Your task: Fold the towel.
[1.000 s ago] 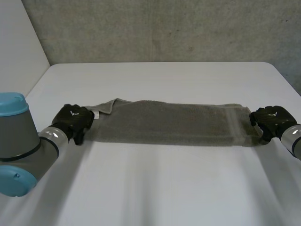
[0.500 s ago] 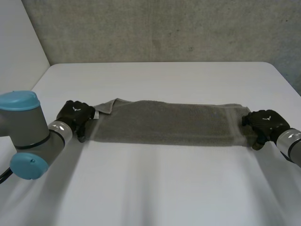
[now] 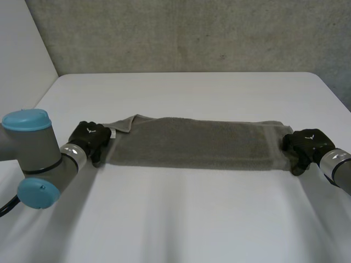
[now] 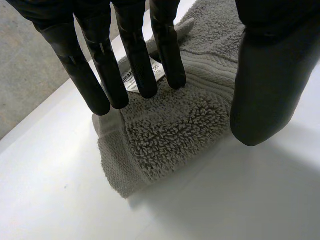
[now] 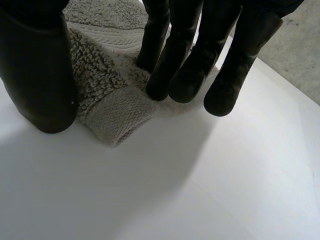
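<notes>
Looking at the white surface (image 3: 181,219): the towel (image 3: 192,143) is lying as a long narrow strip across its middle, running parallel to the near edge, with one short end toward the left edge and the other toward the right edge. It looks already doubled lengthwise, so I'm reading the step in hand as gripping both short ends for the next fold.

The left arm (image 3: 38,159) and right arm (image 3: 337,167) are reaching in from the near corners. The left hand (image 3: 90,138) is sitting on the towel's left end and the right hand (image 3: 307,143) on its right end.

- Left fingers (image 4: 140,65) are lying straight on top of the cloth, with the left thumb (image 4: 265,90) bearing on the near side. The gap between them is still wide, so I'm not calling it a pinch yet.
- Right fingers (image 5: 175,60) are doing the same: straight, together, tips down on the end hem. The right thumb (image 5: 40,75) is at the near side, still well apart from the fingers, not yet clamping the corner (image 5: 117,117).
- The white label (image 4: 124,84) is peeking out between the left fingers.

Doing this well, as I'm judging it:
- Both layers need catching. The thumbs are riding the side, not visibly under the cloth, so the lower layer could be slipping out on lift.
- Both ends should be rising together and level, keeping the strip taut.
- One end should be travelling over to the other, with hems matched before letting go.
</notes>
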Controlling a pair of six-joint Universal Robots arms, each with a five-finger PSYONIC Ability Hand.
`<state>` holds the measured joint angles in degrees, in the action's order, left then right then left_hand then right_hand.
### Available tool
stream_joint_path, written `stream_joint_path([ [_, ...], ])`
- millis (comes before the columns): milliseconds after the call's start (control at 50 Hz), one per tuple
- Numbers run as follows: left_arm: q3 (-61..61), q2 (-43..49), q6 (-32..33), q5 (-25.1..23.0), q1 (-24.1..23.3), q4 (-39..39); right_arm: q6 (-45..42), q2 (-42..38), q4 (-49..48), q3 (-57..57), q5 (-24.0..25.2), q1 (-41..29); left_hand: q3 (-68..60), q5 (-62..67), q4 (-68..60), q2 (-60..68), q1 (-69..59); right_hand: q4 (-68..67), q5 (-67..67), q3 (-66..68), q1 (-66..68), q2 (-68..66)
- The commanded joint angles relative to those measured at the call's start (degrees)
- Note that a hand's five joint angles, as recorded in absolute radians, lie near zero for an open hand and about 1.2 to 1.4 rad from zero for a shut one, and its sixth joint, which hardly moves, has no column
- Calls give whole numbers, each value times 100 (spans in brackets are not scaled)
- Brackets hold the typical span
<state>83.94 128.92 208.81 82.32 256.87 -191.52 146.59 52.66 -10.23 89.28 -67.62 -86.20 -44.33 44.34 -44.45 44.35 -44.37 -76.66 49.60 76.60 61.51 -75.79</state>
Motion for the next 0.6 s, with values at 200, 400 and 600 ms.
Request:
stream_joint_path([
  [200,114,-245,-15,21,-40,-8,142,376,12,98,20,50,451,-1452,463,-453,455,-334,2040,340,1849,-421],
  [400,123,-298,-15,39,-49,0,590,930,-23,283,143,24,451,-1452,463,-453,455,-334,2040,340,1849,-421],
  [600,132,-315,-24,48,-66,9,898,913,-14,292,425,59,484,-1486,497,-486,488,2029,-323,-2023,-513,1942],
])
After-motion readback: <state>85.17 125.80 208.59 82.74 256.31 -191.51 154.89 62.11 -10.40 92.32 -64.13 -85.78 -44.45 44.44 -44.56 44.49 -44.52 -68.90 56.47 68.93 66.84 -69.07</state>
